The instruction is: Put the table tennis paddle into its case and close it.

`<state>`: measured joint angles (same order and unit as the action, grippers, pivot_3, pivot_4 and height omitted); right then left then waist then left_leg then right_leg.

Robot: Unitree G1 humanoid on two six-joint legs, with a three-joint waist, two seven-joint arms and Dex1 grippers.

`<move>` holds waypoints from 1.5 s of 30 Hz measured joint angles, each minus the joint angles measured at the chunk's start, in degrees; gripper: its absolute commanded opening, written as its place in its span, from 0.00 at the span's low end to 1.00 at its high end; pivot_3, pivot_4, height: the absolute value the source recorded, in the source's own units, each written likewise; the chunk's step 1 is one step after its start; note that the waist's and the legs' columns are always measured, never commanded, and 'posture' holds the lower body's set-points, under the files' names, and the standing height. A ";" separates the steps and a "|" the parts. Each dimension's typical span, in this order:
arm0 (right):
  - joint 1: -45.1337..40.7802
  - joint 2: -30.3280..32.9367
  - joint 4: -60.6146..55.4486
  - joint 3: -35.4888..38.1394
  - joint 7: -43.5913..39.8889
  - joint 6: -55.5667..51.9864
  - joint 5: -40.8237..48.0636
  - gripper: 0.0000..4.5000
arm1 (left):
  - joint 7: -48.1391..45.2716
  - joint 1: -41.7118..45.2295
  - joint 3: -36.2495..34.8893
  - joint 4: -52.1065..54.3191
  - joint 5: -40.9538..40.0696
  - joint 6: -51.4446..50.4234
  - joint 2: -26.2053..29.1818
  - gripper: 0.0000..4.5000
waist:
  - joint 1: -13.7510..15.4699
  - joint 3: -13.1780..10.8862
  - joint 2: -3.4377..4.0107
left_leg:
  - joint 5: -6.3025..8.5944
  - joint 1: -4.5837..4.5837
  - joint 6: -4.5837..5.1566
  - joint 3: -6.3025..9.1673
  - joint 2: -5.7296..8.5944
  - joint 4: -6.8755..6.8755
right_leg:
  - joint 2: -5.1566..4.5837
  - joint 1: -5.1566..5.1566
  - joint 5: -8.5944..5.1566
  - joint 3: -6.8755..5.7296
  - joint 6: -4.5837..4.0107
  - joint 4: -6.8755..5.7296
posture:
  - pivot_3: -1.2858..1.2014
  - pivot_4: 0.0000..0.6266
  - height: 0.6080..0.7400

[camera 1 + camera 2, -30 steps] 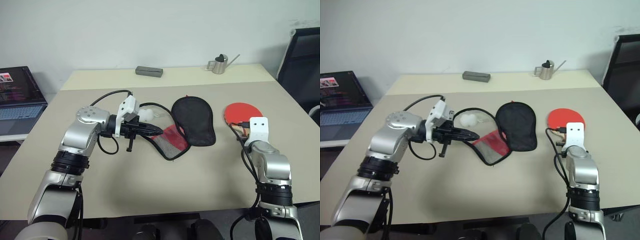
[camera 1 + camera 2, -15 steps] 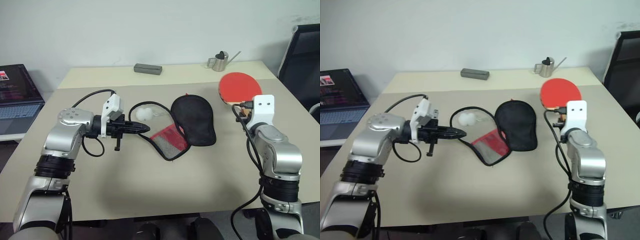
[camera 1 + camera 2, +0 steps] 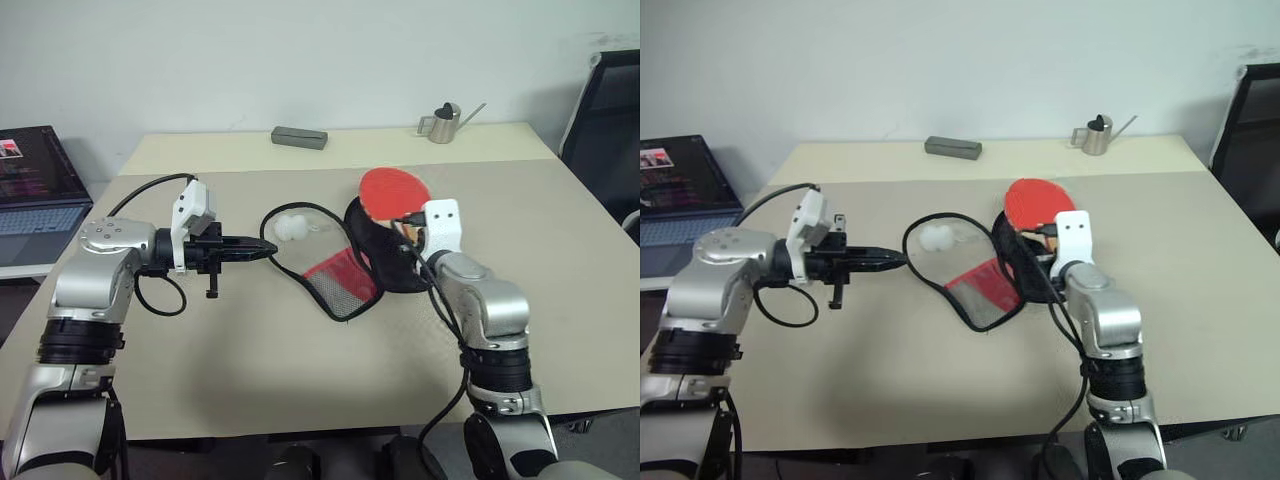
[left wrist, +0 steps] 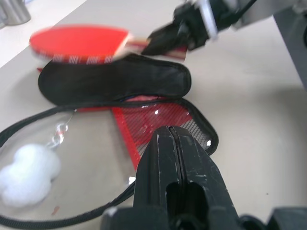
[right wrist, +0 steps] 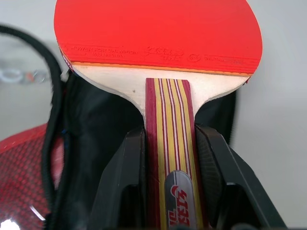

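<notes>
My right gripper [image 5: 169,158] pinches the table tennis paddle [image 3: 394,191] by its handle, one black finger on each side of the wood. The handle is light timber with dark red and yellow stripes running along it and a small silver badge with red lettering near my fingers. The blade is round, faced in bright red rubber, with a strip of pale wood showing where the rubber ends above the handle and fine dark printing along the rubber's lower edge. I hold it in the air with the red face up, above the black half of the case [image 3: 340,270].

The case lies open on the beige table [image 3: 300,370], spread into two paddle-shaped halves: a black fabric half under the paddle, and a half with a red panel and black mesh nearer my left arm. A black zipper edge loops out from it in a wide oval, and a fluffy white pom-pom pull [image 3: 291,228] rests on the table inside that loop.

My left gripper [image 3: 262,247] has its fingers pressed together and points toward the zipper loop, its tip right at the loop's edge; whether it pinches the zipper I cannot tell.
</notes>
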<state>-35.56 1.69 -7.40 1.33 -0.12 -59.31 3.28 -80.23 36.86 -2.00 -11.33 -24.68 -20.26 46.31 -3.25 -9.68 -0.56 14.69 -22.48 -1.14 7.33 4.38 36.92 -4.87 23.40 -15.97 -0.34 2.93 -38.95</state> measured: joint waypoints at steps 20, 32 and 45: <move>1.27 1.61 11.79 -5.16 0.07 13.04 -4.33 0.24 | 1.82 2.20 -2.72 -0.05 -2.27 -2.02 0.80 0.00 | -0.19 0.00 0.00 | -0.09 0.00 -0.16 -0.02 -0.01 0.00 | 0.02 0.02 0.00 0.03 0.00 -0.02 | 0.52 0.24 1.00; 3.45 3.49 9.56 -6.17 -1.29 12.32 -4.57 0.24 | 1.83 1.67 -3.05 -1.55 -2.20 -0.72 2.15 0.00 | -0.08 0.00 -0.01 | -0.09 0.00 -0.16 -0.02 0.00 0.01 | 0.02 0.02 0.00 0.02 0.00 -0.02 | 0.52 0.24 1.00; 3.70 2.63 8.98 -5.03 -2.04 11.26 -5.31 0.40 | 1.30 1.64 -3.03 -2.84 -1.84 0.84 2.32 0.00 | -0.09 0.01 -0.02 | -0.09 0.01 -0.15 -0.02 -0.01 0.02 | 0.03 0.02 0.00 0.02 -0.01 -0.04 | 0.52 0.24 1.00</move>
<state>-31.86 4.32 1.57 -3.70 -2.17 -48.05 -2.03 -78.93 38.49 -5.02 -14.17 -26.52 -19.42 48.62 -3.35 -9.67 -0.58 14.60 -22.47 -1.30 7.31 4.36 36.94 -4.84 23.42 -15.97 -0.32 2.93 -38.99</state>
